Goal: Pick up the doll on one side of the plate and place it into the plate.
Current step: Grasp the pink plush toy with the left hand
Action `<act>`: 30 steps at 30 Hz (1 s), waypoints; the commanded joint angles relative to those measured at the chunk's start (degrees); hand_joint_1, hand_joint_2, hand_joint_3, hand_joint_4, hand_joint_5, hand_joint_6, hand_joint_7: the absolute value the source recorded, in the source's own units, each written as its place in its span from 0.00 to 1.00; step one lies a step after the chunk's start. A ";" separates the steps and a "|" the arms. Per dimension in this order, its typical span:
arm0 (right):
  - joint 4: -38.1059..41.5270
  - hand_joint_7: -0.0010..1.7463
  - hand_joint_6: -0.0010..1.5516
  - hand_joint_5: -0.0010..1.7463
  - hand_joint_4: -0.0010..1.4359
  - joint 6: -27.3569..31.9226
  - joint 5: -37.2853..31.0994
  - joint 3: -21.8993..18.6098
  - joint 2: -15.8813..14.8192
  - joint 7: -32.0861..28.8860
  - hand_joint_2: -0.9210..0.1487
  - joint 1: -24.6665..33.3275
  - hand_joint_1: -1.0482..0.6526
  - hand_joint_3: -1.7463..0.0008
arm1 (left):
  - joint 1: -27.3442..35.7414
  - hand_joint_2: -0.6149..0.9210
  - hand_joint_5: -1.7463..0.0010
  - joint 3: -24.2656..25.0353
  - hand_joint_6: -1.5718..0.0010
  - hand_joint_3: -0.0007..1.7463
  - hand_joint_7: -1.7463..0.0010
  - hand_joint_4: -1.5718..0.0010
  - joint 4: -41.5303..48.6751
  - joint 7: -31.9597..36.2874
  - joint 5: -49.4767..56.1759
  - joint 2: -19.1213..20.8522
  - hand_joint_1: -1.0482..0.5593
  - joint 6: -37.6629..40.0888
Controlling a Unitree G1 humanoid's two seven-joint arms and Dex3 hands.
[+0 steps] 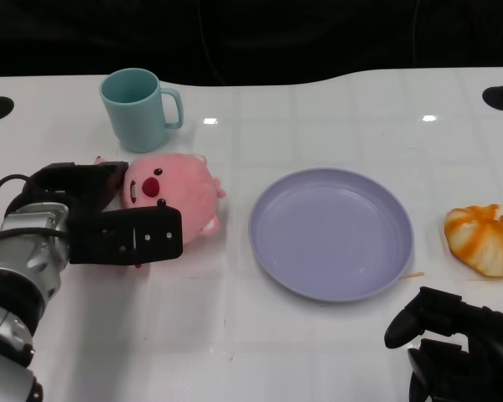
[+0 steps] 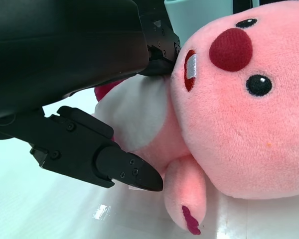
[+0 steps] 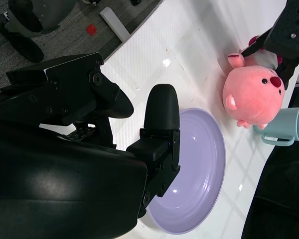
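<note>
The pink plush doll [image 1: 174, 194] lies on its side on the white table, left of the lavender plate [image 1: 331, 233]. My left hand [image 1: 101, 219] is open at its body, one finger on each side, not yet closed on it. In the left wrist view one finger [image 2: 119, 167] touches the doll [image 2: 239, 114] by its belly and another presses at its cheek. The right wrist view shows the doll [image 3: 254, 94] beside the plate [image 3: 204, 164] with my left hand [image 3: 284, 35] on it. My right hand [image 1: 453, 343] hovers low at the table's front right and holds nothing.
A teal mug [image 1: 138, 107] stands just behind the doll, close to my left hand. An orange and white striped soft toy [image 1: 484, 239] lies right of the plate. The table's far edge runs along the dark background.
</note>
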 commanded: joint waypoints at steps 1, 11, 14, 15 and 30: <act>-0.96 0.85 0.30 1.00 0.41 -0.53 -0.25 -0.43 -0.75 -0.07 0.15 0.54 0.60 0.44 | 1.57 0.94 0.95 -0.16 0.80 0.01 0.98 0.81 2.43 0.04 -1.43 -0.64 0.45 -0.41; -1.56 0.84 0.31 1.00 0.42 -0.43 -0.30 -0.75 -0.80 -0.20 0.16 1.09 0.59 0.43 | 4.04 0.99 0.54 0.33 0.39 0.00 0.95 0.52 5.66 10.10 -4.07 -1.44 0.57 -4.46; -1.65 0.84 0.31 1.00 0.42 -0.60 -0.33 -0.91 -0.82 -0.21 0.17 1.23 0.59 0.43 | 4.60 1.00 0.26 -0.24 0.25 0.04 0.90 0.49 6.51 12.91 -3.98 -1.48 0.55 -5.40; -1.83 0.84 0.32 1.00 0.42 -0.35 -0.31 -0.97 -0.82 -0.29 0.17 1.28 0.59 0.43 | 4.74 1.00 0.21 -0.46 0.23 0.06 0.88 0.49 6.74 13.38 -3.91 -1.49 0.55 -5.47; -2.33 0.84 0.32 1.00 0.42 -0.25 0.35 -1.75 -0.51 -0.24 0.16 1.95 0.59 0.43 | 7.17 1.00 0.00 -4.61 0.67 0.16 0.00 0.50 8.02 23.58 -1.70 -1.25 0.49 -6.21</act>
